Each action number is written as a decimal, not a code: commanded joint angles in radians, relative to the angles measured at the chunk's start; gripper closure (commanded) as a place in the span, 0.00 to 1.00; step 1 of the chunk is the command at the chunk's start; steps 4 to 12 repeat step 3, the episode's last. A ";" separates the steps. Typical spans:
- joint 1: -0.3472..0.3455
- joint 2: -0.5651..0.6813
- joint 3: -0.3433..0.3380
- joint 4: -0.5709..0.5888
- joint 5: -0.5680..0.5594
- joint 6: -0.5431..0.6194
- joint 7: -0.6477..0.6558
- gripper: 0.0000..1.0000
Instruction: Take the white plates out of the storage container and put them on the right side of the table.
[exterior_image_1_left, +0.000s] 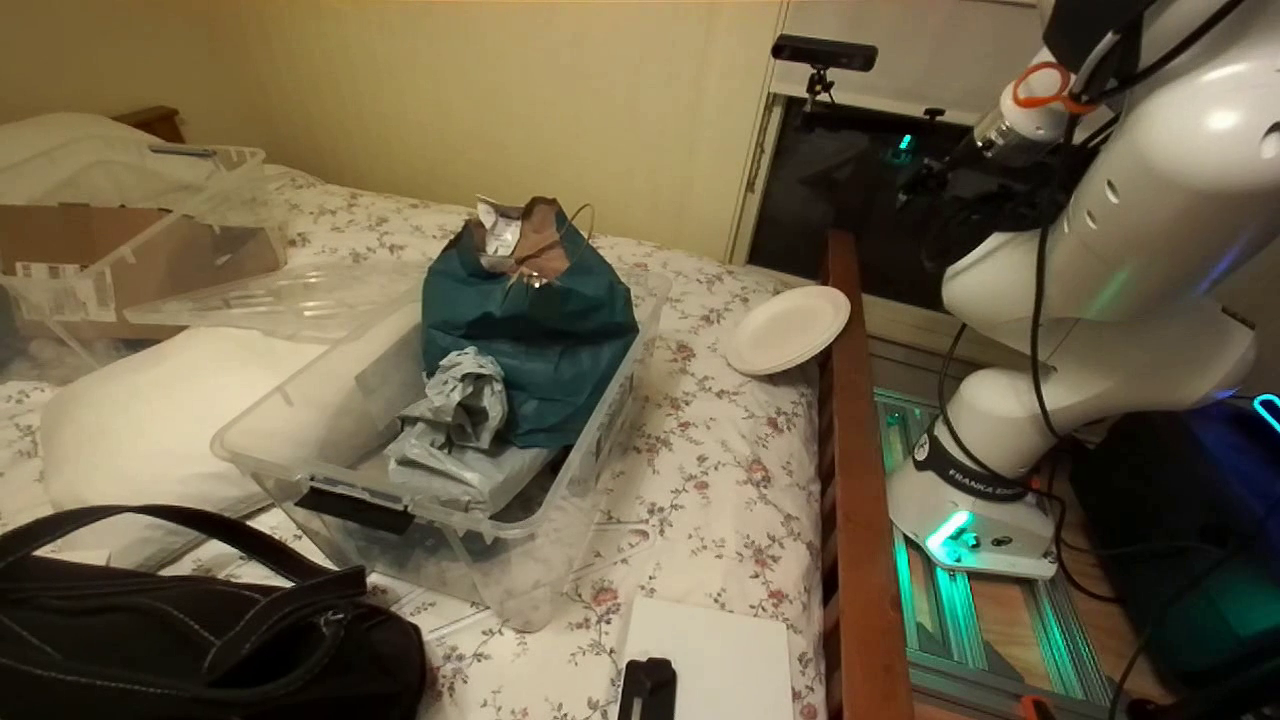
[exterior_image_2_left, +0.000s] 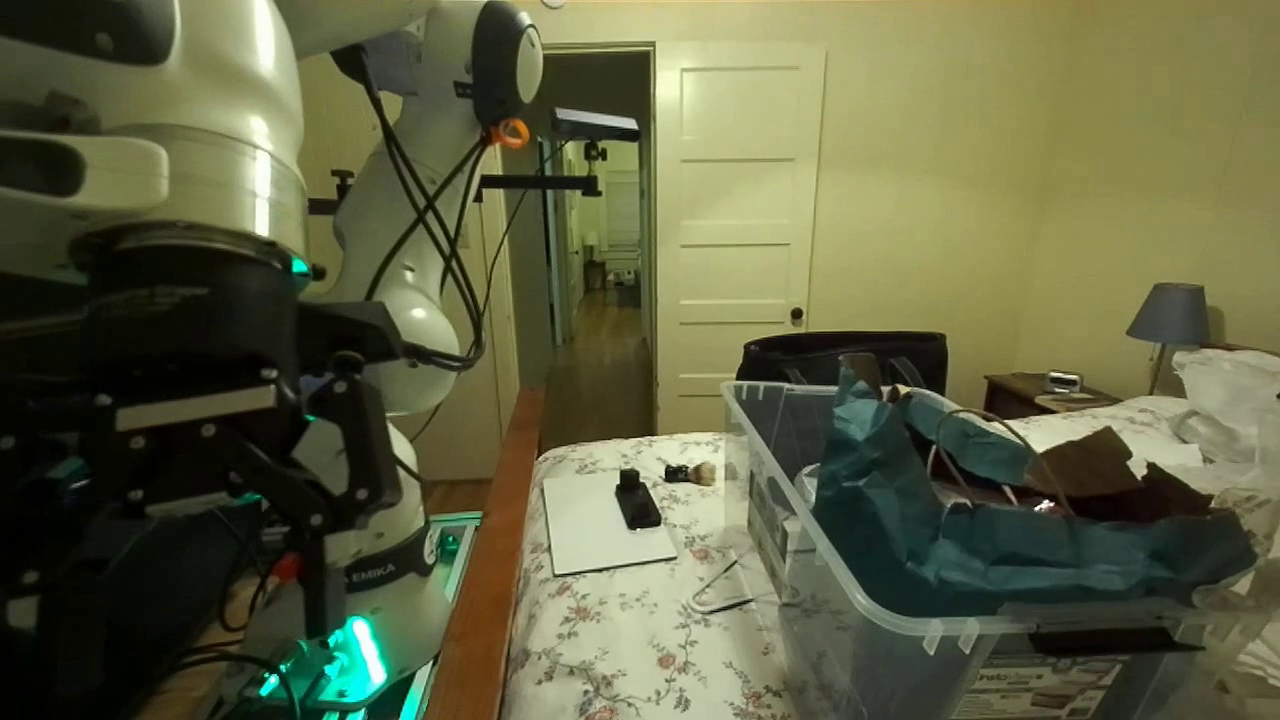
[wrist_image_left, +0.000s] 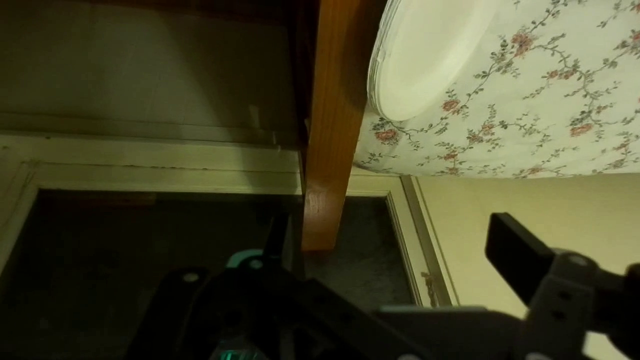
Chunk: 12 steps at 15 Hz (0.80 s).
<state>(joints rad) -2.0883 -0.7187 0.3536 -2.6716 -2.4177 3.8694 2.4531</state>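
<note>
Released, with its jaws well apart, the end effector (wrist_image_left: 392, 237) stood at the bottom of the wrist view, one finger (wrist_image_left: 515, 250) before the pale wall (wrist_image_left: 560, 200), the other before a dark pane (wrist_image_left: 125, 265). Above, a stack of white plates (wrist_image_left: 435, 55) lay near a corner of the desk (wrist_image_left: 540, 120), one side overlapping the brown wooden edge (wrist_image_left: 332, 120) as seen from there.

In an exterior view, the white plates were tilted, higher on the side by the wooden edge, close to the same corner. The storage container (exterior_image_1_left: 500, 575) stood farther in from that edge, holding a teal paper bag (exterior_image_1_left: 530, 330) and some crumpled grey plastic (exterior_image_1_left: 465, 405). A black bag (exterior_image_1_left: 230, 640) stood near the storage container, at the end farther from the white plates. Off the desk, past the wooden edge, rose the robot arm (exterior_image_1_left: 1150, 200); the end effector was too dark there to make out.

In an exterior view, a white board (exterior_image_2_left: 590, 540) lay by the corner of the desk where the wooden edge met the end edge toward a white door (exterior_image_2_left: 740, 230). A black device (exterior_image_2_left: 640, 505) rested on the white board, and a brush (exterior_image_2_left: 690, 474) lay just beside it, near that end edge. The storage container stood farther in, the teal paper bag rising above its rim. The end effector hung on the outer side of the wooden edge, its jaws hard to read from there.
</note>
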 joint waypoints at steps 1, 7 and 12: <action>0.029 0.016 -0.017 0.003 -0.022 -0.015 0.023 0.00; 0.029 0.022 -0.018 0.003 -0.022 -0.016 0.023 0.00; 0.029 0.022 -0.018 0.003 -0.022 -0.016 0.023 0.00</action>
